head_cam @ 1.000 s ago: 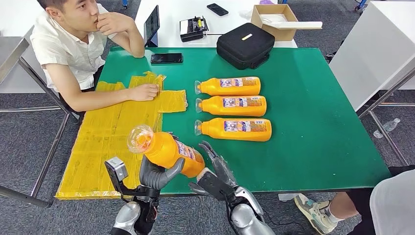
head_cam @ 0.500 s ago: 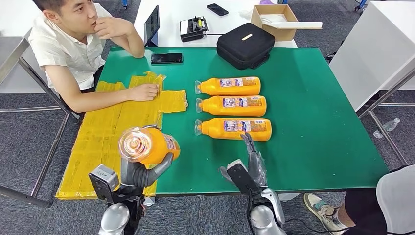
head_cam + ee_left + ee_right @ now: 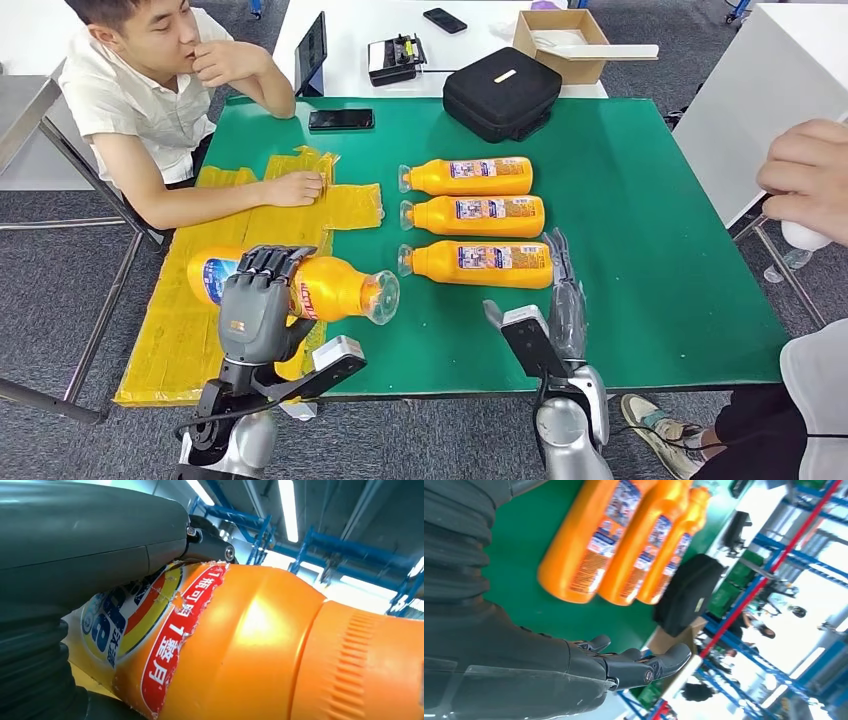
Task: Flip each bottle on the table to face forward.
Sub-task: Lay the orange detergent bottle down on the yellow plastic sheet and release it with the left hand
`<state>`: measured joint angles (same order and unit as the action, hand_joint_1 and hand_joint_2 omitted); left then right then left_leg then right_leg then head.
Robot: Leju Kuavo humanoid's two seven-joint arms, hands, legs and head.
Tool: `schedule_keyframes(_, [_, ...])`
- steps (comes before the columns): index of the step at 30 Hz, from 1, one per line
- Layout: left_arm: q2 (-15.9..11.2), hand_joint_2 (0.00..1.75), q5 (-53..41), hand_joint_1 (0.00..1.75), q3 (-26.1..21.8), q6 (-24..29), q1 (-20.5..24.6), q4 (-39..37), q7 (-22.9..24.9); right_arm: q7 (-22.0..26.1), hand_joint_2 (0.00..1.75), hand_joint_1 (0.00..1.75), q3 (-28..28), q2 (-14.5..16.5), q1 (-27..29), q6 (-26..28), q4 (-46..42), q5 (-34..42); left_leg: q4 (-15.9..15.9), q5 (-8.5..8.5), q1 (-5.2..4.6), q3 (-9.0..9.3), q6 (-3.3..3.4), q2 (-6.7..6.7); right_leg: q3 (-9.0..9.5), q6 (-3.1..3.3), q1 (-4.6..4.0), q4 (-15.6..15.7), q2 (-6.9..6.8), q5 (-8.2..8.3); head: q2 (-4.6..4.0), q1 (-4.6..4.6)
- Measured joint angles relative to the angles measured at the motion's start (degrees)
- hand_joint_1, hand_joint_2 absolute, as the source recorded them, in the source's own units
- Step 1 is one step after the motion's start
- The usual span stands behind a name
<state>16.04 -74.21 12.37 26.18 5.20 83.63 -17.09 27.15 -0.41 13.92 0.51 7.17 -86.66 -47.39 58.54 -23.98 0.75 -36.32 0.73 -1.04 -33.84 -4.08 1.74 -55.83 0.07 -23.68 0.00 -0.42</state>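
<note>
Green felt covers the table [image 3: 650, 300], and its far edge holds a black zipped case [image 3: 501, 91] and a black phone [image 3: 340, 119]. A crinkled yellow plastic sheet [image 3: 190, 310] is spread over the table's left side, and a seated person in a white shirt [image 3: 130, 100] rests a hand [image 3: 295, 188] on it. Another person's hand [image 3: 808, 180] shows at the right edge, holding a pale object that cannot be made out. A white table behind carries an open cardboard box [image 3: 560, 38], a tablet and a second phone.

There are four orange plastic bottles in all. Three [image 3: 470, 176] [image 3: 478, 215] [image 3: 482, 264] lie side by side in a row near the table's middle, labels up, clear caps pointing left.

The fourth orange bottle [image 3: 300, 287] is in the robot's left hand [image 3: 256, 300], held lying flat above the yellow sheet at the near left, with its clear cap pointing right toward the row. The fingers wrap over the top of the bottle's body, clamped on it; in the left wrist view the index finger lies over the label [image 3: 145, 625].

The right hand [image 3: 562, 295] stands just right of the nearest lying bottle's base, over the green surface, fingers straight and held apart, pointing away from the robot, gripping nothing.
</note>
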Motion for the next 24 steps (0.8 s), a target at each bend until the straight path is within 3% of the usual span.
schedule_keyframes(9, [-3.32,1.75,-8.46,1.75,-1.33,1.31,5.86,-14.95,5.15,2.45,1.75,0.00,1.42,-0.14,-1.66,0.18,2.46,2.25,0.00,0.03,0.00,-0.02,0.00,0.00,-0.02,0.07,0.00,-0.02,0.00,0.04,0.00,0.00])
schedule_keyframes(14, [-5.23,1.75,-8.59,1.75,-2.71,1.19,9.18,-24.69,6.29,3.28,1.75,0.00,1.86,-0.63,-2.13,0.42,3.74,3.75,0.00,0.03,0.01,-0.02,0.00,0.00,-0.03,0.07,0.00,-0.03,0.00,0.04,0.00,0.00])
schedule_keyframes(23, [-6.79,1.75,-9.91,1.75,-3.44,-0.55,11.26,-31.84,7.39,4.34,1.75,0.00,1.76,-1.29,-2.31,0.72,5.49,5.02,0.00,0.03,0.01,-0.03,0.00,-0.01,-0.03,0.07,0.00,-0.03,0.00,0.03,0.00,0.00])
schedule_keyframes(24, [-6.87,1.75,-10.48,1.68,-3.52,-0.60,11.73,-32.69,7.98,4.58,1.75,0.00,1.74,-1.35,-2.39,0.72,5.81,5.22,0.00,0.03,0.01,-0.03,0.00,-0.01,-0.03,0.07,0.00,-0.03,-0.01,0.03,0.00,0.01])
